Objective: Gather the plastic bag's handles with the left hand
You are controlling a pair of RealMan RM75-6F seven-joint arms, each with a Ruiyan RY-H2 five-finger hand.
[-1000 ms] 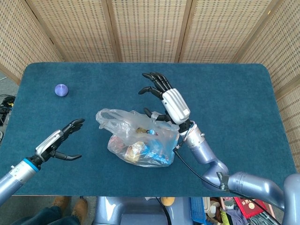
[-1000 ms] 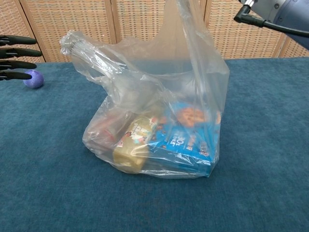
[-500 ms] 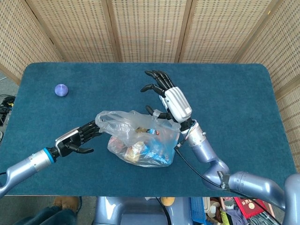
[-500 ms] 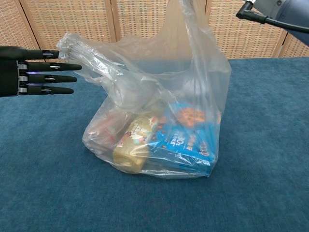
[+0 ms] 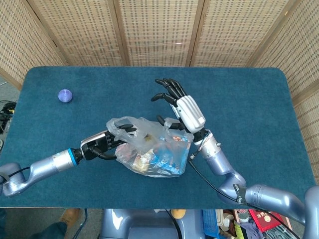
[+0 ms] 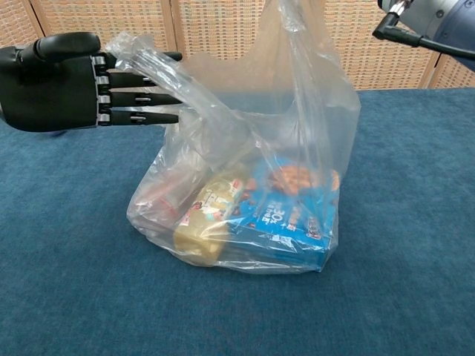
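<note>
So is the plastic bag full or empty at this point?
Partly full: the plastic bag holds a blue snack box and a yellow packet, visible through the film.

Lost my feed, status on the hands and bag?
Left hand open, fingers through near handle. Right hand holding far handle up. Nothing blocking.

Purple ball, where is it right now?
In the head view the purple ball sits alone near the table's far left corner, well away from the plastic bag and the left hand.
</note>
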